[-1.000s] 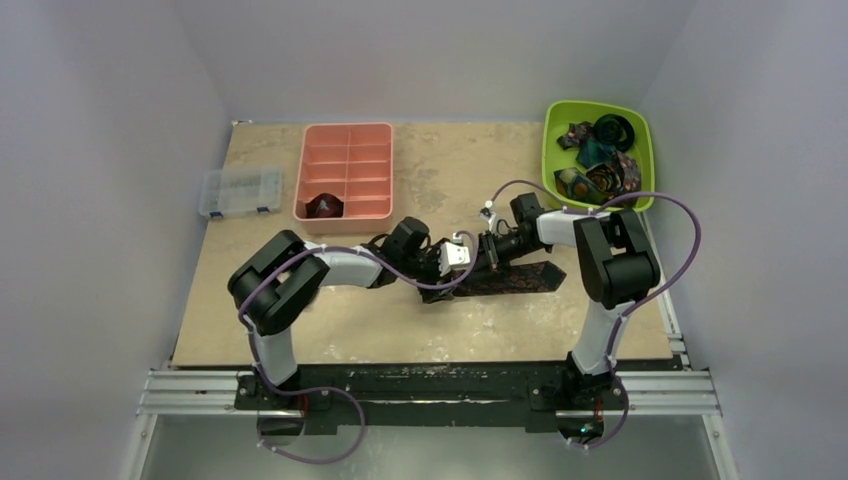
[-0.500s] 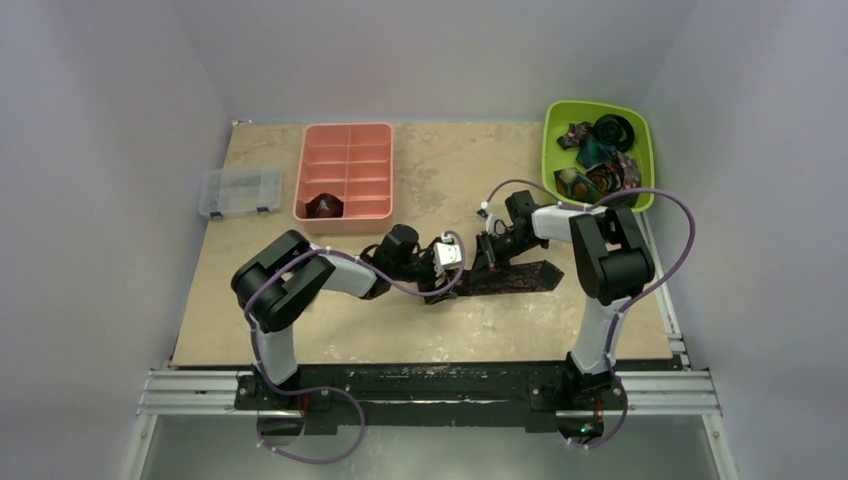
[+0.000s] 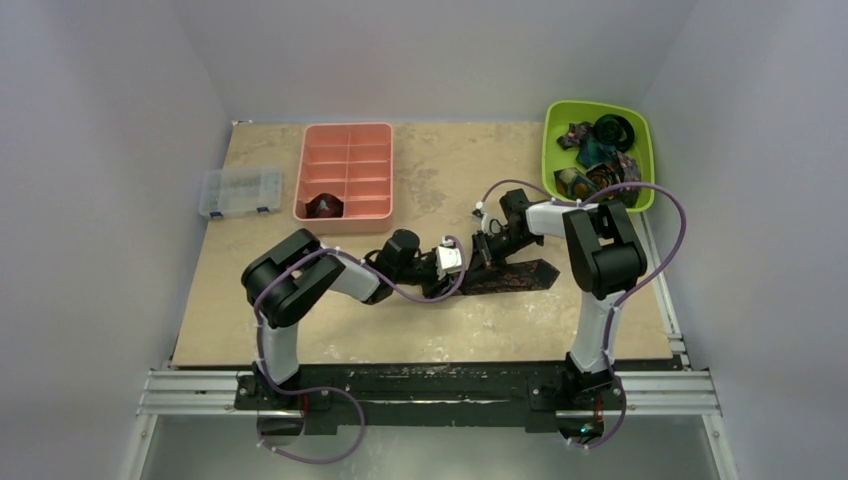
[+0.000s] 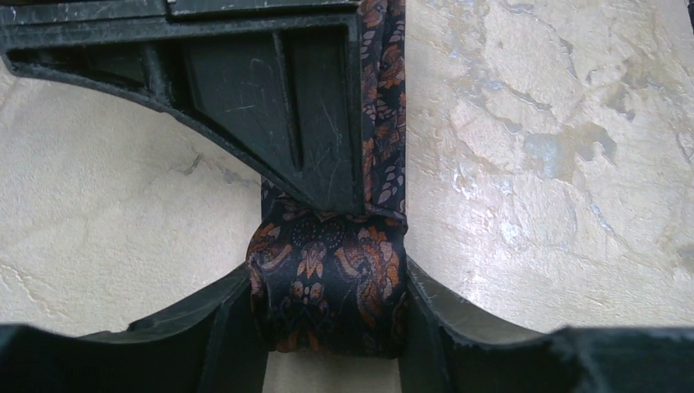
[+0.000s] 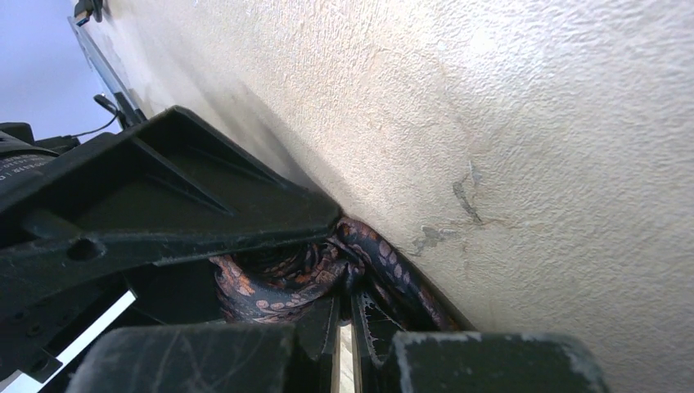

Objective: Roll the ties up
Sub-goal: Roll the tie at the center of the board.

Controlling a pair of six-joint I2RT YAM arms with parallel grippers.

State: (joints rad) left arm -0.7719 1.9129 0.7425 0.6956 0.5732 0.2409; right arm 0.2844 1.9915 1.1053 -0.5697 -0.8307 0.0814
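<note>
**Both grippers meet on a half-rolled tie at mid-table**

The brown-maroon tie (image 3: pixel 515 275) lies near the middle of the table (image 3: pixel 420 330), a little toward 3 o'clock of centre. Its narrow end is wound into a coil (image 4: pixel 323 262), and the unrolled tail runs flat from the coil toward 3 o'clock in the top view.

The left gripper (image 4: pixel 327 286) reaches in from 9 o'clock. Its jaws stand partly apart, one finger pressed to each side of the coil, so the coil sits gripped between them.

The right gripper (image 5: pixel 344 282) comes in from 1 o'clock and points down at the same spot. Its jaws are closed completely. Patterned fabric wraps around their tips; how much is actually pinched between them is hidden. In the left wrist view, one finger of this gripper lies along the flat strip and meets the top of the coil.

At 11 o'clock stands a pink tray (image 3: pixel 345 140) with a rolled tie (image 3: pixel 325 206) in its near-left compartment. At 1 o'clock a green bowl (image 3: pixel 552 150) holds several loose ties (image 3: pixel 600 160). A clear box (image 3: pixel 240 192) sits at 10 o'clock.
</note>
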